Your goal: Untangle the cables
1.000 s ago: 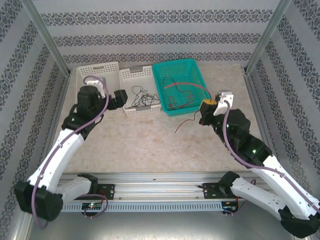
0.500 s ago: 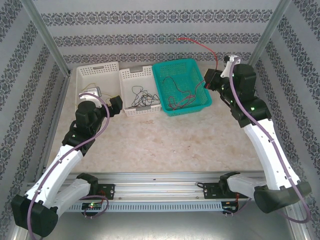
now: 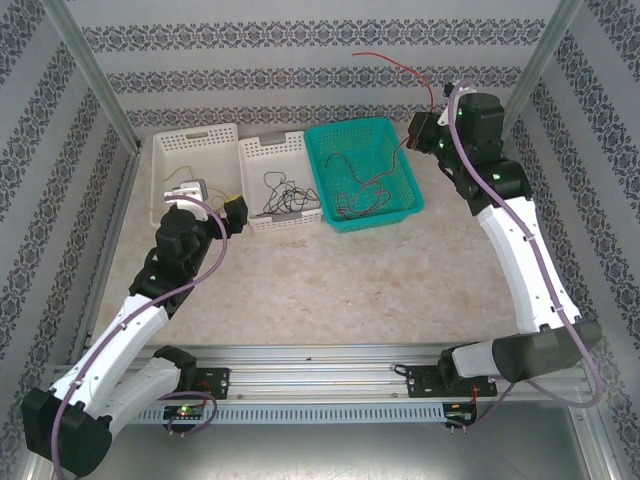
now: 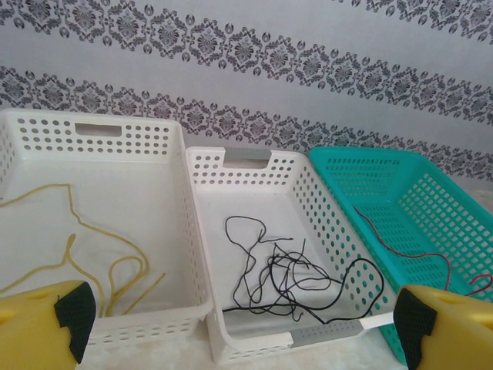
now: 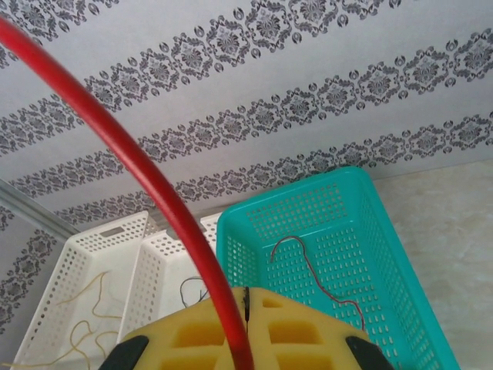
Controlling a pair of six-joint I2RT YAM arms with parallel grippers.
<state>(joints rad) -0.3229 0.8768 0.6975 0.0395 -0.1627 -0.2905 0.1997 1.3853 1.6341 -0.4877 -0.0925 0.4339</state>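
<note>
Right wrist view: the right tool (image 5: 243, 333) pinches a smooth red cable (image 5: 146, 171) (arching upward); left tool (image 4: 240, 324) gapes wide, empty.

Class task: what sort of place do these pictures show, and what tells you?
Most likely a robotics lab test cell: two robot arms bolted to a metal rail, aluminium frame posts around a wallpapered enclosure, and sorting baskets holding thin cables.

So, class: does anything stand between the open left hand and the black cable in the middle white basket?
Yes: the basket's near wall lies between the left hand and the black cable; nothing covers it from above.
</note>
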